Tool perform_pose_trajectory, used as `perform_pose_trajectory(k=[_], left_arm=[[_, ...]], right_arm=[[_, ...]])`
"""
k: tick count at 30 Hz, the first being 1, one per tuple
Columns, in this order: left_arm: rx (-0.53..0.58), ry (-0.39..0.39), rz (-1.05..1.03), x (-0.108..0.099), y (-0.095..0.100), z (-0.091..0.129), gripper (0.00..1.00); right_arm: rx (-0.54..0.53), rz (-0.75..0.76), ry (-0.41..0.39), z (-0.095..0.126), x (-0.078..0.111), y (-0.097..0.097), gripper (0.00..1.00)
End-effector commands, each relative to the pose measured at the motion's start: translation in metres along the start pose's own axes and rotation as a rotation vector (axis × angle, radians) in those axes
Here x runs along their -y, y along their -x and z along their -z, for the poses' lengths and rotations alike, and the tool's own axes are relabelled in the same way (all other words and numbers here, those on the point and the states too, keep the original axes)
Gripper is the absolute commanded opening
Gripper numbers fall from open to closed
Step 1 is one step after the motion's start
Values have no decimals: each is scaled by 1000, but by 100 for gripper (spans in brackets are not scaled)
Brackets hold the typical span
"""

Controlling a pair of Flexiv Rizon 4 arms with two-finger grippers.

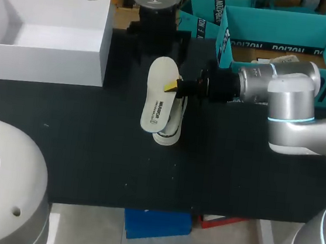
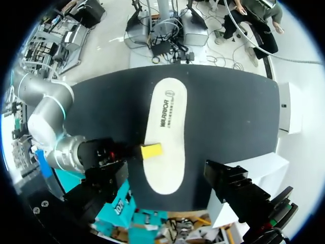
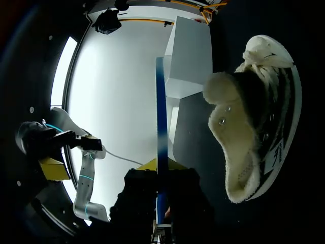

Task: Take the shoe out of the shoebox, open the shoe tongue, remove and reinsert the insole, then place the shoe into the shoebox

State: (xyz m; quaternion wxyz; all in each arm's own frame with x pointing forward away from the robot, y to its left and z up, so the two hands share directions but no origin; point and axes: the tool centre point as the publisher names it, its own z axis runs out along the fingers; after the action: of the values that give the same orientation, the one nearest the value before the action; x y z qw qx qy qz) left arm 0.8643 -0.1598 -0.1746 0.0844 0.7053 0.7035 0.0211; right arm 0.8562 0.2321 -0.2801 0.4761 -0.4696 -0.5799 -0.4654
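Right end effector: clamped on insole edge
Left end effector: fingers wide apart, empty
Shoe: on worktop beneath insole

The black table before me fills the middle of the frame, and its near edge runs across the lower part. At upper right stand open teal cartons, perhaps on the table's far side.
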Motion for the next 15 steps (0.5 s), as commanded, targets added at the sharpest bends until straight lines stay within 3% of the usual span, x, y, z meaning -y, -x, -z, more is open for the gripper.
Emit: perform_pose_trajectory(k=[1, 15], left_arm=[[4, -22, 13, -19, 2, -7, 100], [14, -24, 78, -61, -5, -19, 100]], right_arm=[[2, -1, 3, -1, 0, 0, 0], [2, -1, 3, -1, 0, 0, 0]])
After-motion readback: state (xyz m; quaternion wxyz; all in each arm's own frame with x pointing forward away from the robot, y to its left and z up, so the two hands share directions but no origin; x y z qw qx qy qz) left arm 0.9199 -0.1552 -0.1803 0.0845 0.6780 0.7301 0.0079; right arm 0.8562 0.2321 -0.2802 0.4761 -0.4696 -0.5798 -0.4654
